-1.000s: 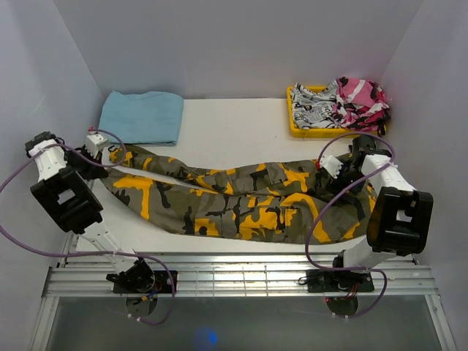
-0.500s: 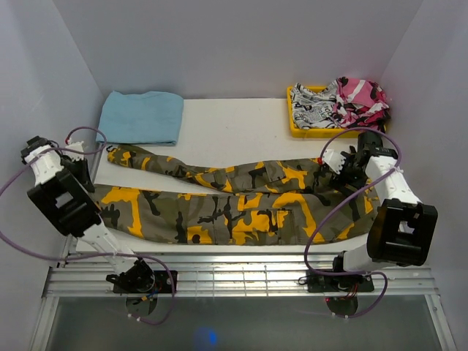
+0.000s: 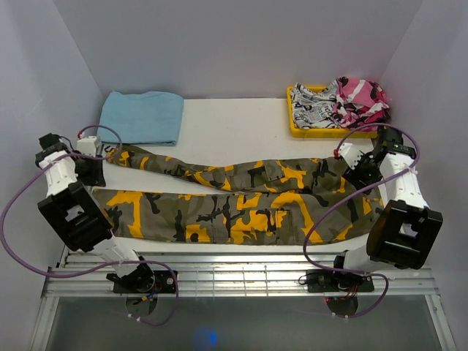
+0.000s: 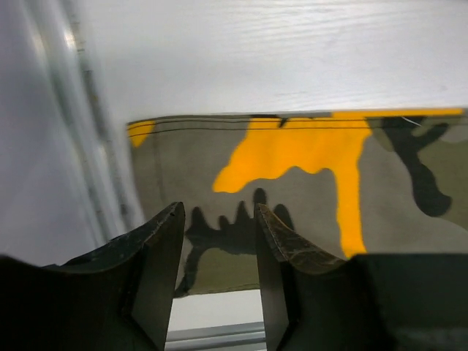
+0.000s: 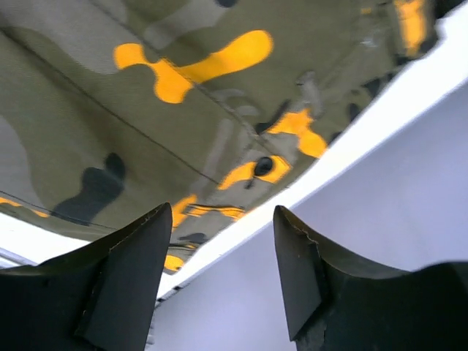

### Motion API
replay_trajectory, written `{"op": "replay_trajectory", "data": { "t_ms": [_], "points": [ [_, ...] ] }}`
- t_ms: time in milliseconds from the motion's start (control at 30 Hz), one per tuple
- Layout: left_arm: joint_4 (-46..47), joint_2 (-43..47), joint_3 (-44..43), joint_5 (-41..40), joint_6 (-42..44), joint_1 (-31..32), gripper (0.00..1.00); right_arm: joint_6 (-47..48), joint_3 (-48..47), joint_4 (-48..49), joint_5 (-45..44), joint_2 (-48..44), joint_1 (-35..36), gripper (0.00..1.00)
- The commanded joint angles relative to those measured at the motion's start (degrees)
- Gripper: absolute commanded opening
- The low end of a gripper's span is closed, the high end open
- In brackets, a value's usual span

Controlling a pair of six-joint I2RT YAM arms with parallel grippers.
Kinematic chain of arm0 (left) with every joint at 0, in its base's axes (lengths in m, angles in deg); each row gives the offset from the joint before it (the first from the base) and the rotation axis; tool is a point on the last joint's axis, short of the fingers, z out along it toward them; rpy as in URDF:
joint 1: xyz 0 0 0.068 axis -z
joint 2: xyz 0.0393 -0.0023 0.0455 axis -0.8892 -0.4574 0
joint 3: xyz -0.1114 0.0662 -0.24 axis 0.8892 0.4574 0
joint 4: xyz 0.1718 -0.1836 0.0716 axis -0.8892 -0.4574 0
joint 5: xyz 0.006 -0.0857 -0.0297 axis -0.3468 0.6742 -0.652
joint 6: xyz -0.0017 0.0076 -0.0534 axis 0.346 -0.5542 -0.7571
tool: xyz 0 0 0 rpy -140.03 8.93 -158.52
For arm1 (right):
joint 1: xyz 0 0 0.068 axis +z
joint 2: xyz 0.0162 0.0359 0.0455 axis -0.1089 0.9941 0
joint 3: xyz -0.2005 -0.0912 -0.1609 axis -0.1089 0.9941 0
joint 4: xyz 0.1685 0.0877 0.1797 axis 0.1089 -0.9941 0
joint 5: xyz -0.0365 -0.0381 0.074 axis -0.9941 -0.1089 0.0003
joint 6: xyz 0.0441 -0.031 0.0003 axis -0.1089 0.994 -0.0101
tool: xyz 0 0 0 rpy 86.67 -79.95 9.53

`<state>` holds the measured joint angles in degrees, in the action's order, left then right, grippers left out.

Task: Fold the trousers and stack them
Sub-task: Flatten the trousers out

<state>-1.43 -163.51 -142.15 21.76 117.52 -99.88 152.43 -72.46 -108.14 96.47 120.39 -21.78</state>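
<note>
The camouflage trousers (image 3: pixel 241 201) lie flat across the table (image 3: pixel 234 124), with both legs running left and the waist at the right. My left gripper (image 3: pixel 93 168) hovers over the left end of the legs. In the left wrist view this gripper (image 4: pixel 219 212) is open and empty above the near leg's hem (image 4: pixel 307 168). My right gripper (image 3: pixel 358 172) hangs over the waist end by the right wall. In the right wrist view it (image 5: pixel 223 212) is open with nothing between its fingers, above the trousers' fabric (image 5: pixel 146 95) and the table edge.
A folded blue towel (image 3: pixel 142 117) lies at the back left. At the back right, a yellow tray (image 3: pixel 290 111) holds a black-and-white printed garment (image 3: pixel 313 106) and a pink camouflage garment (image 3: pixel 360 99). Walls close in on both sides, and a metal rail (image 3: pixel 234 278) runs along the front.
The left gripper drew the near leg out straight to the left, then opened and let it go. The right gripper moved right and back, its jaws a little narrower.
</note>
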Motion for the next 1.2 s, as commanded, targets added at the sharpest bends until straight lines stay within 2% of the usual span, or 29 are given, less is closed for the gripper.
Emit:
{"op": "replay_trajectory", "data": {
  "t_ms": [0, 100, 233, 400, 500, 567, 600, 667, 700, 733, 767, 867, 967, 1067, 1167],
  "points": [
    [1.44, -0.5, 6.87, 3.14, 2.32, 2.12, 0.52, -3.62, 3.45, -0.72, 1.83, 1.28, -0.03, 0.63],
    [4.07, -2.97, 11.97, 0.95, 2.14, 2.12, 0.48, -7.13, 4.95, 2.43, 1.74, 3.92, -0.64, 0.59],
    [8.46, -2.53, 19.09, -1.69, 2.93, 1.77, 0.44, -6.45, 9.78, 4.38, -0.45, 5.24, -1.78, 0.55],
    [7.07, -0.25, 24.36, -3.01, 4.42, -1.03, 0.34, -1.27, 16.63, 2.55, -2.03, 0.94, -4.77, 0.51],
    [3.74, 2.81, 25.08, -3.01, 8.2, -2.36, 0.31, 7.16, 18.66, -2.19, -0.65, -5.12, -7.05, 0.49],
    [-1.61, 4.67, 22.63, -1.27, 11.97, -2.45, 0.37, 12.18, 17.18, -5.71, 1.9, -9.78, -8.02, 0.51],
    [-4.51, 6.16, 20.44, 4.32, 13.99, -2.45, 0.49, 12.98, 13.34, -6.77, 5.92, -10.66, -8.11, 0.59],
    [-9.97, 6.7, 11.4, 9.1, 15.33, -1.92, 0.63, 11.77, 7.53, -7.48, 11.03, -10.85, -8.11, 0.71],
    [-11.2, 6.35, 7.71, 13.9, 15.59, -1.05, 0.73, 10.28, 1.24, -6.7, 15.75, -9.97, -8.03, 0.78],
    [-12.43, 4.61, 4.11, 15.78, 15.68, -0.52, 0.75, 8.69, -1.7, -5.73, 17.54, -7.44, -7.85, 0.87],
    [-12.62, 3.37, -2.54, 17.45, 14.98, 0.27, 0.77, 6.07, -4.51, -3.98, 18.69, -5.68, -6.89, 0.89],
    [-12.54, -2.78, -11.8, 20.89, 15.51, 4.39, 0.79, 4.64, -14.01, -3.44, 20.11, 1.79, -3.47, 0.9],
    [-5.43, -7.87, -15.25, 20.37, 13.66, 7.65, 0.86, 4.98, -19.91, -3.88, 19.76, 7.95, 0.83, 0.9],
    [-0.06, -11.57, -16.93, 17.74, 18.21, 9.76, 0.88, 5.78, -21.41, -2.65, 16.95, 11.47, 5.49, 0.9],
    [0.3, -15.62, -18.95, 17.74, 31.2, 10.03, 0.88, 6.13, -20.71, -0.19, 14.84, 13.41, 9.18, 0.9]
  ]
}}
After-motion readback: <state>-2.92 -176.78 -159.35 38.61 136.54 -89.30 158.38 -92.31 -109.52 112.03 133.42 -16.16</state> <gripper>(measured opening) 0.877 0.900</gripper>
